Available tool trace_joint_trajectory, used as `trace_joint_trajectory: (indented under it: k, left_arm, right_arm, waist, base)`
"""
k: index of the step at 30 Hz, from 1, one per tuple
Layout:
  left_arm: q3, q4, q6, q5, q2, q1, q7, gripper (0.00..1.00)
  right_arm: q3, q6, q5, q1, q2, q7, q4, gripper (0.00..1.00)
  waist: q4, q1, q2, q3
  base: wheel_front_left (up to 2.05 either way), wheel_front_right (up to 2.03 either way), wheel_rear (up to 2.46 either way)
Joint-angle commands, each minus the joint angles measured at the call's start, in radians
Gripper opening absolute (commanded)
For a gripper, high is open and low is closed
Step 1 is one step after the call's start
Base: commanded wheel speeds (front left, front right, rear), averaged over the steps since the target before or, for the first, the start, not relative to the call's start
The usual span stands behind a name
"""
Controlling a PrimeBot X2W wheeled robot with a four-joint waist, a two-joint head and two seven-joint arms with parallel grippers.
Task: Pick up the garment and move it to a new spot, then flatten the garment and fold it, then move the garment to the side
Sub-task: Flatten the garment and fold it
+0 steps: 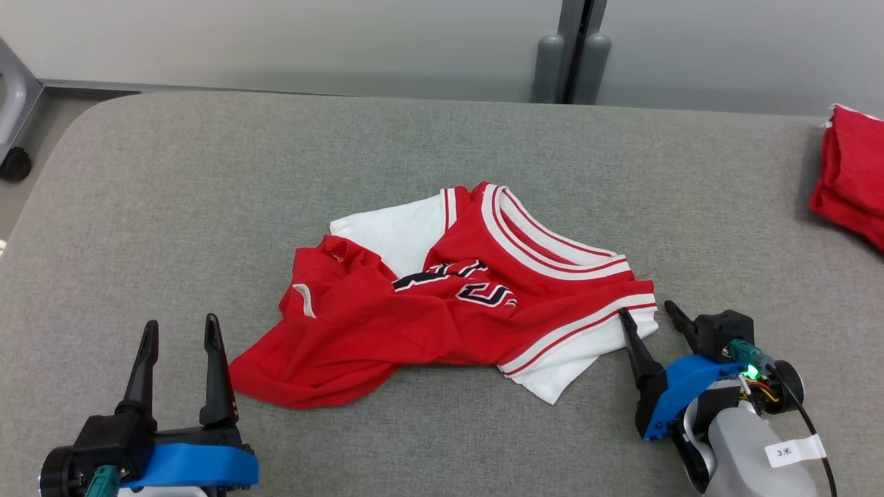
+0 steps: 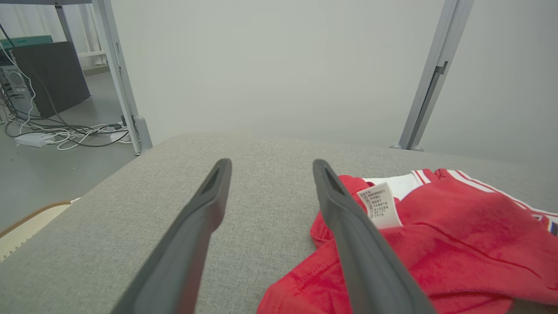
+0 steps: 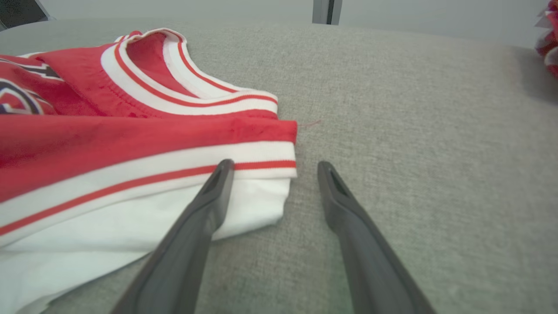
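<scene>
A red and white jersey (image 1: 449, 304) lies crumpled in the middle of the grey padded table (image 1: 207, 193), with dark lettering on its chest and a white care label (image 2: 378, 205) near its left side. My left gripper (image 1: 181, 330) stands open at the lower left, just left of the jersey's red hem (image 2: 331, 283). My right gripper (image 1: 648, 312) is open at the jersey's right edge, its left finger (image 3: 220, 174) over the white striped trim (image 3: 144, 174) and its right finger over bare table. Nothing is held.
A second red cloth (image 1: 853, 179) lies folded at the table's far right edge. Behind the table stand a pale wall and a grey post (image 1: 573, 48). Cables (image 2: 65, 133) and a dark box sit on the floor off the table's left.
</scene>
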Motion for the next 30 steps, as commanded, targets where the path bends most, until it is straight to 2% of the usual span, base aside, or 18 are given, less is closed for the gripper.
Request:
trace_joint_trajectory:
  k: [1, 2, 3, 5, 10, 12, 19, 23, 28, 29, 30]
  left_arm:
    - [-0.006, 0.001, 0.004, -0.005, -0.002, -0.019, -0.003, 1.00]
    - [-0.009, 0.000, 0.005, -0.008, -0.002, -0.024, -0.003, 1.00]
    - [-0.011, -0.001, 0.006, -0.010, -0.002, -0.026, -0.003, 1.00]
    - [-0.013, -0.004, 0.009, -0.009, -0.002, -0.022, -0.003, 1.00]
    - [-0.006, -0.003, 0.015, -0.014, -0.002, 0.000, -0.003, 1.00]
    - [-0.007, 0.001, 0.015, -0.011, -0.001, 0.011, -0.003, 1.00]
    - [0.009, -0.015, 0.024, -0.018, -0.002, 0.065, -0.003, 1.00]
    - [0.006, -0.016, 0.021, -0.019, -0.001, 0.068, -0.003, 1.00]
    - [0.010, -0.021, 0.025, -0.025, -0.001, 0.075, -0.003, 1.00]
    - [0.009, -0.022, 0.026, -0.025, -0.002, 0.075, -0.003, 1.00]
    - [0.008, -0.021, 0.025, -0.025, -0.001, 0.075, -0.003, 1.00]
  right_arm:
    - [0.005, 0.000, -0.002, -0.026, -0.003, -0.004, 0.024, 1.00]
    - [0.011, 0.000, 0.004, -0.030, -0.001, -0.003, 0.040, 1.00]
    - [0.019, 0.000, 0.011, -0.031, 0.003, -0.003, 0.056, 0.72]
    - [0.030, 0.000, 0.029, -0.030, 0.010, -0.001, 0.060, 0.00]
    - [0.055, 0.000, 0.074, 0.022, 0.014, -0.002, -0.016, 0.00]
    - [0.057, 0.000, 0.146, 0.064, 0.018, -0.002, -0.060, 0.00]
    - [0.156, 0.000, 0.196, 0.275, 0.003, -0.002, -0.284, 0.00]
    - [0.159, 0.000, 0.214, 0.393, -0.012, 0.004, -0.377, 0.00]
    - [0.130, 0.000, 0.227, 0.520, -0.032, 0.076, -0.504, 0.00]
    - [0.123, 0.000, 0.227, 0.539, -0.034, 0.091, -0.529, 0.04]
    - [0.110, 0.000, 0.225, 0.551, -0.037, 0.098, -0.554, 0.78]
  waist:
    - [0.013, 0.0000, 0.0001, 0.014]
    - [0.017, 0.0000, 0.0001, 0.018]
    - [0.020, 0.0000, 0.0001, 0.020]
    - [0.020, 0.0000, 0.0001, 0.020]
    - [-0.002, 0.0000, 0.0001, -0.009]
    - [-0.019, 0.0000, 0.0001, -0.030]
    - [-0.102, 0.0000, 0.0001, -0.093]
    - [-0.128, 0.0000, 0.0001, -0.099]
    - [-0.152, 0.0000, 0.0001, -0.103]
    - [-0.154, 0.0000, 0.0001, -0.103]
    - [-0.155, 0.0000, 0.0001, -0.103]
  base:
    - [0.00, 0.00, 0.00]
    - [0.00, 0.00, 0.00]
    - [0.00, 0.00, 0.00]
    - [0.00, 0.00, 0.00]
    - [0.00, 0.00, 0.00]
    - [0.00, 0.00, 0.00]
    - [0.00, 0.00, 0.00]
    - [0.00, 0.00, 0.00]
    - [0.00, 0.00, 0.00]
    - [0.00, 0.00, 0.00]
    - [0.00, 0.00, 0.00]
